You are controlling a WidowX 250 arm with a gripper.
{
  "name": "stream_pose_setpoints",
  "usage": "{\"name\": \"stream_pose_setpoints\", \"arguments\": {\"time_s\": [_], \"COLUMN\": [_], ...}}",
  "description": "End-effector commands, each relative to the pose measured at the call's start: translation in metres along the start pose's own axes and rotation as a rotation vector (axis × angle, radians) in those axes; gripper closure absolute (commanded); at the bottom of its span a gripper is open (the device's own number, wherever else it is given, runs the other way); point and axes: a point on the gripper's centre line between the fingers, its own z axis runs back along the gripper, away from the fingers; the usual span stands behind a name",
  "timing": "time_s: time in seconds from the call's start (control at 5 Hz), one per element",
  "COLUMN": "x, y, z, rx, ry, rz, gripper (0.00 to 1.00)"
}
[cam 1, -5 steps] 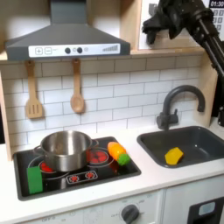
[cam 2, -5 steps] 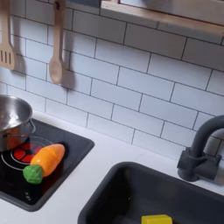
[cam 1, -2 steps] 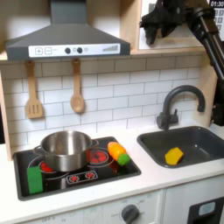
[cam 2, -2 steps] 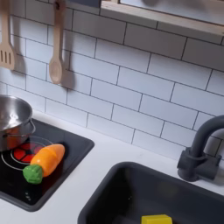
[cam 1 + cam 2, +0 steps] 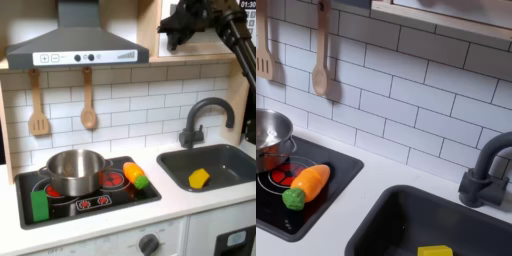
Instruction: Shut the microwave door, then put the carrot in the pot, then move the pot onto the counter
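One gripper point(image 5: 172, 27) raised at the first exterior view's top right; finger state unclear, possibly closed. Carrot point(image 5: 308, 183) lying on hob point(image 5: 326, 195), right of pot point(image 5: 268, 135).

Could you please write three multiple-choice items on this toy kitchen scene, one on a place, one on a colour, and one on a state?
1. Where does the carrot lie?
A. In the sink
B. On the black hob beside the pot
C. Inside the pot

2. What colour is the piece lying in the sink?
A. Yellow
B. Blue
C. Red

3. What is in the pot?
A. The carrot
B. A wooden spoon
C. Nothing that can be seen

Answers:
1. B: in both exterior views the carrot rests on the hob, to the pot's right in the first exterior view.
2. A: the first exterior view shows a yellow wedge on the dark sink floor.
3. C: the first exterior view shows bare steel inside the pot, while the wooden spoon hangs on the tiled wall.
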Motion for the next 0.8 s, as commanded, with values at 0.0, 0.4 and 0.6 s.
{"name": "stream_pose_setpoints", "arguments": {"time_s": [0.0,0.4,0.6], "x": [-0.011,-0.023,-0.028], "y": [0.001,-0.003,-0.004], "z": [0.006,0.014,0.019], "rx": [-0.006,-0.027,-0.034], "ry": [0.023,0.055,0.065], "rz": [0.003,-0.001,-0.004], "gripper": [1.00,1.00,1.00]}}
